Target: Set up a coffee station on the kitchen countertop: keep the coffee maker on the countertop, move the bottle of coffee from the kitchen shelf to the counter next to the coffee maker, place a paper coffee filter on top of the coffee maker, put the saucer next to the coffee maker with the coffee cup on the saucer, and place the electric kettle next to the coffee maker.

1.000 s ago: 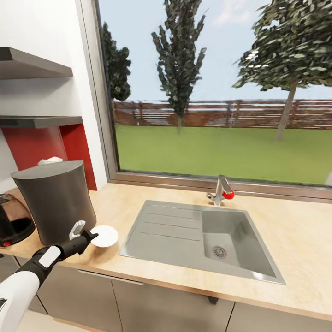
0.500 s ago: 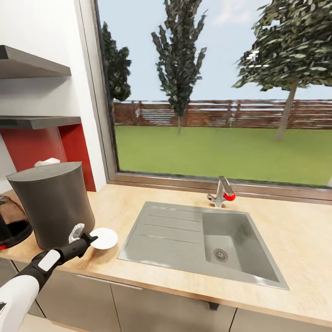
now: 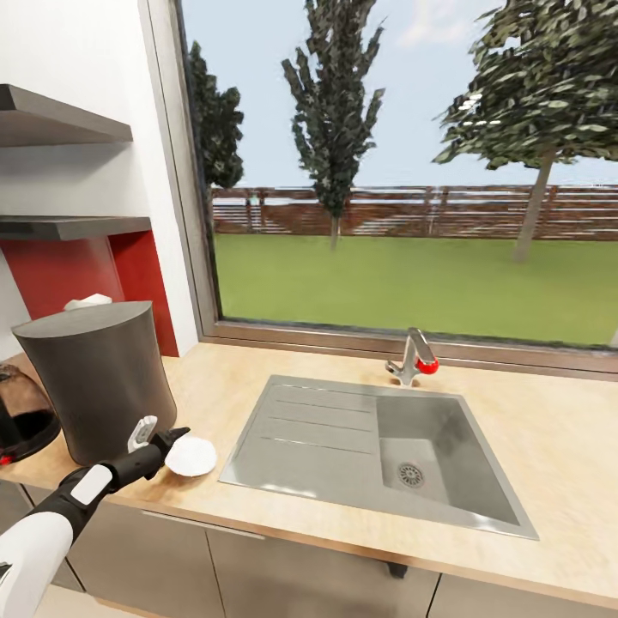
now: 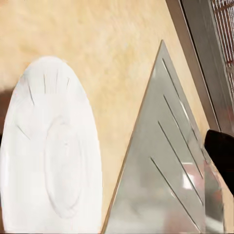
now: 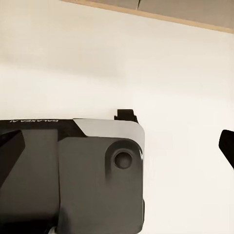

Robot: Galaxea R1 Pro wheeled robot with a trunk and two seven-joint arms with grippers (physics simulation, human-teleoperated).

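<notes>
A white saucer (image 3: 190, 456) lies on the wooden countertop (image 3: 549, 429), between the sink and a dark grey drum-shaped coffee maker (image 3: 96, 378). My left gripper (image 3: 174, 437) hovers right at the saucer's near-left rim and is open. In the left wrist view the saucer (image 4: 51, 151) lies off to one side, well apart from the dark fingertip (image 4: 220, 152). The right wrist view has my right gripper (image 5: 119, 141) open, with one fingertip (image 5: 227, 142) over pale floor and my own dark base.
A steel sink (image 3: 378, 442) with a drainboard and a red-handled tap (image 3: 414, 356) fills the counter's middle. A dark glass pot with red trim (image 3: 19, 416) stands left of the coffee maker, and something white (image 3: 89, 301) peeks out behind it. Two wall shelves (image 3: 60, 129) hang above.
The saucer has left my left gripper's fingers and dropped slightly down and toward the counter's front edge. The arm has barely moved. The camera shifted a little one second ago.
</notes>
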